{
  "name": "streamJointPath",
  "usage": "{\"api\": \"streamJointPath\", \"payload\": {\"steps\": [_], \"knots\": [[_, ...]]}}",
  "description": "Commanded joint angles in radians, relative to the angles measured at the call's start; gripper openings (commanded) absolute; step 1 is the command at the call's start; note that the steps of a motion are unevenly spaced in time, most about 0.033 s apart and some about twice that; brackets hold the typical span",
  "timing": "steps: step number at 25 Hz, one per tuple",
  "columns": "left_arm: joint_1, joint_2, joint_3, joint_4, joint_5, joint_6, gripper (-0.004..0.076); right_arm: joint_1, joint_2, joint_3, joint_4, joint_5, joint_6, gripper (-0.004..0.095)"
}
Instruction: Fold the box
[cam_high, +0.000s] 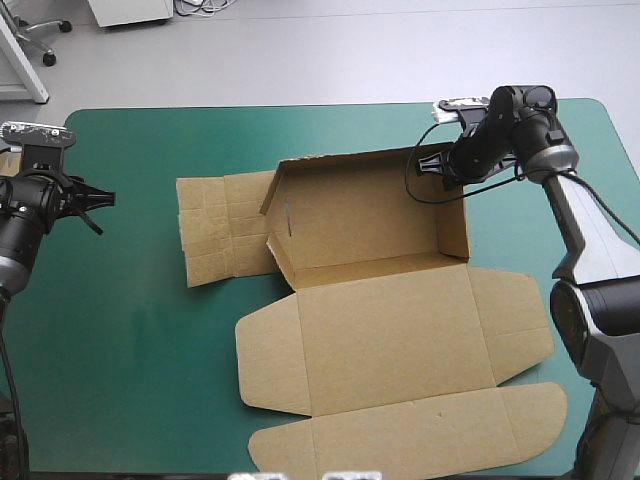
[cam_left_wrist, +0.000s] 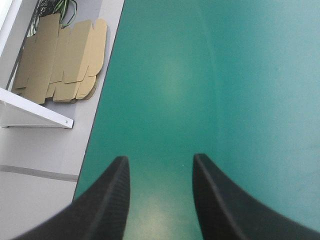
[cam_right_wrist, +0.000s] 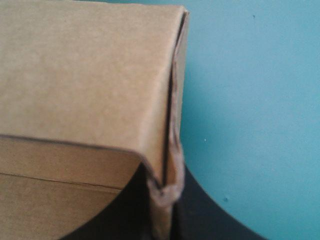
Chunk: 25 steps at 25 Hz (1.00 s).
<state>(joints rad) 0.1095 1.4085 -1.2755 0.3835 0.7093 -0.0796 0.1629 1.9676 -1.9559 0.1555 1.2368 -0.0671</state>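
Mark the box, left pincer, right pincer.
box (cam_high: 385, 335): high view, flat lid panel.
left pincer (cam_left_wrist: 160, 160): left wrist view, midway between open fingertips.
right pincer (cam_high: 428, 166): high view, fingertips at the box's far right corner.

Teal-green table (cam_high: 130, 330), brown box (cam_high: 375, 310) on top

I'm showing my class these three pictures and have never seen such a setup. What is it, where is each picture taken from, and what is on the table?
It is a robot with two arms, each ending in a black two-fingered gripper. One picture looks down from above; the other two come from cameras on the wrists. On the teal-green table lies a brown box, walls raised, lid flat. The right gripper pinches a wall at the box's far right corner. The left gripper is open, holding nothing, above the table.
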Motion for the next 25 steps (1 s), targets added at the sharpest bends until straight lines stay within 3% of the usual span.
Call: {"api": "streamJointPath", "payload": {"steps": [1, 5, 9, 11, 14, 16, 25], "knots": [[0.002, -0.029, -0.028, -0.014, -0.044, 0.020, 0.0299, -0.008, -0.040, -0.039, -0.008, -0.032, 0.008, -0.0031], [0.002, -0.029, -0.028, -0.032, -0.044, 0.026, 0.0299, -0.008, -0.031, -0.048, -0.006, -0.039, 0.020, -0.0027], [0.002, -0.029, -0.028, -0.032, -0.044, 0.026, 0.0299, -0.008, -0.023, -0.048, -0.004, -0.069, 0.028, 0.0103], [0.002, -0.029, -0.028, -0.032, -0.044, 0.026, 0.0299, -0.008, -0.020, -0.048, -0.006, -0.111, 0.026, 0.0230], [0.002, -0.029, -0.028, -0.032, -0.047, 0.028, 0.0299, -0.008, -0.020, -0.048, -0.007, -0.171, 0.010, 0.0601], [0.002, -0.029, -0.028, -0.032, -0.050, 0.028, 0.0299, -0.008, -0.020, -0.048, -0.007, -0.167, 0.005, 0.0707], [0.002, -0.029, -0.028, -0.032, -0.048, 0.028, 0.0299, -0.008, -0.049, -0.087, -0.011, -0.020, -0.012, 0.0724]]}}
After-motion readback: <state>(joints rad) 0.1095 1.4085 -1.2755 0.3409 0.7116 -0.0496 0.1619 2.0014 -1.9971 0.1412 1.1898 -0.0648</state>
